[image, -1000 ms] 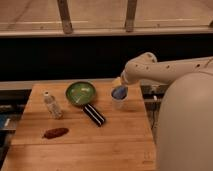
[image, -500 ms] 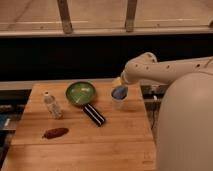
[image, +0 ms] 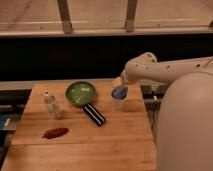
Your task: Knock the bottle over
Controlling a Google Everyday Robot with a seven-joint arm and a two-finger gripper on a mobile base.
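The bottle [image: 52, 105] is small, slim and clear, with a white cap. It stands upright on the left part of the wooden table [image: 115, 142]. My white arm [image: 165, 70] reaches in from the right. My gripper [image: 122, 83] is at the arm's end, at the table's far right, just above a clear cup with a blue top [image: 119, 96]. The gripper is well to the right of the bottle, with a green bowl between them.
A green bowl [image: 80, 93] sits at the table's back middle. A black striped oblong object [image: 94, 114] lies just in front of it. A reddish-brown object [image: 55, 132] lies front left. My white body [image: 185, 130] fills the right side. A dark wall runs behind the table.
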